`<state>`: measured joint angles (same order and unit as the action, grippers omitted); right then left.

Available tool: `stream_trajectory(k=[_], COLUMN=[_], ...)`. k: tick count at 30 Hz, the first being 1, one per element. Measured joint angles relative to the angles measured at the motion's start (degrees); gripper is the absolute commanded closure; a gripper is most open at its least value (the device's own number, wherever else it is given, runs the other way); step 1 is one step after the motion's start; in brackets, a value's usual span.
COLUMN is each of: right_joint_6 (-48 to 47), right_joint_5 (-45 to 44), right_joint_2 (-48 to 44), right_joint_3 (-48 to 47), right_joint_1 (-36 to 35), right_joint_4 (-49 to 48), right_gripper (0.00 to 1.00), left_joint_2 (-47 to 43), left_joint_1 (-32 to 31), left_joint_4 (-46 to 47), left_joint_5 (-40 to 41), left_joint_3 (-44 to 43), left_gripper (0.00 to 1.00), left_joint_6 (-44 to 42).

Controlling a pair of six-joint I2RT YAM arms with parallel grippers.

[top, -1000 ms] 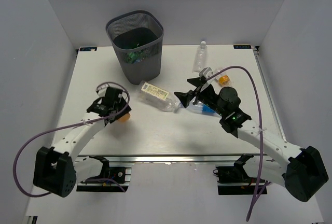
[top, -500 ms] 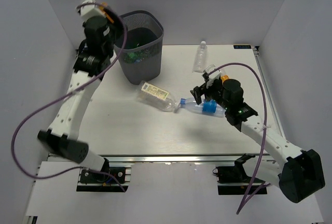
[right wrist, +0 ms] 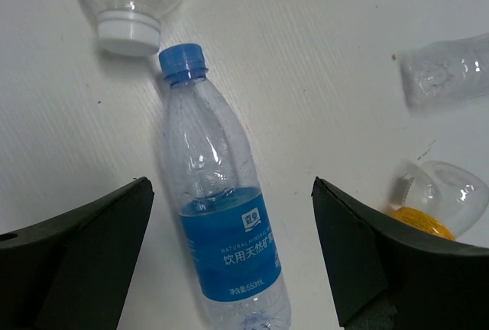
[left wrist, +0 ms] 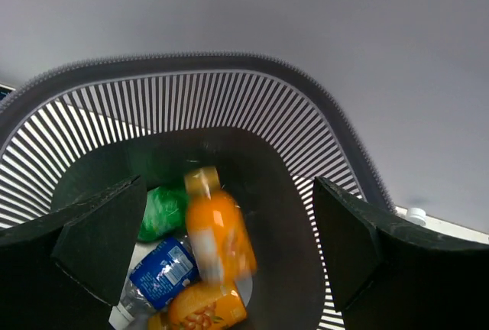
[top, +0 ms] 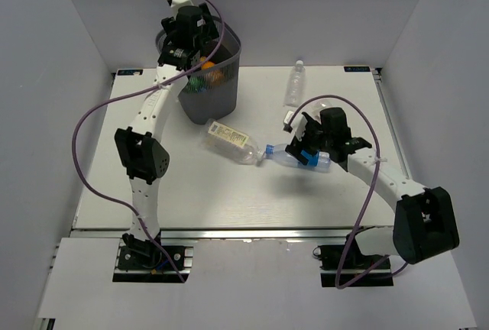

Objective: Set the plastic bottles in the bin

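Left claw [left wrist: 229, 231]: jaws now wide apart, holding nothing, above the dark grey wire-mesh bin [left wrist: 252, 63]. A second ago it gripped the stubby orange plastic bottle [left wrist: 218, 227]. That bottle now blurs downward inside the bin, beside a crumpled green bottle [left wrist: 162, 211]. One more delivered.

Right claw [right wrist: 229, 257]: fully spread, empty, straddling a clear, smooth, blue-labelled bottle [right wrist: 221, 223] lying right of the bin on the white surface [right wrist: 321, 55]. Probably the next pick; round body, may roll.
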<state>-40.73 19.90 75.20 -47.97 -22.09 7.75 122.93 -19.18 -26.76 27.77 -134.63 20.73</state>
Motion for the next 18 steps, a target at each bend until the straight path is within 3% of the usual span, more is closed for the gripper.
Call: stream_trajectory(k=[11,17,18], right_joint_6=[-3.17,-1.73,-1.05], right_joint_5=[0.11,-1.40,-1.36], right_joint_2=[9.88,17.49,18.47], right_joint_3=[0.02,-0.07,-0.24], right_joint_1=[3.85,4.02,4.02], right_joint_4=[0.90,-0.96,-1.05], right_gripper=[0.11,0.13,0.14], left_joint_2=[-6.45,-20.59,-25.18], left_joint_1=[0.00,0.00,0.00], left_joint_4=[1.42,2.08,2.75], left_joint_5=[-2.19,-5.51,-6.25], left_joint_3=[-0.59,13.60,19.19], left_gripper=[0.02,0.02,0.02], left_joint_6=[-0.15,1.60,2.58])
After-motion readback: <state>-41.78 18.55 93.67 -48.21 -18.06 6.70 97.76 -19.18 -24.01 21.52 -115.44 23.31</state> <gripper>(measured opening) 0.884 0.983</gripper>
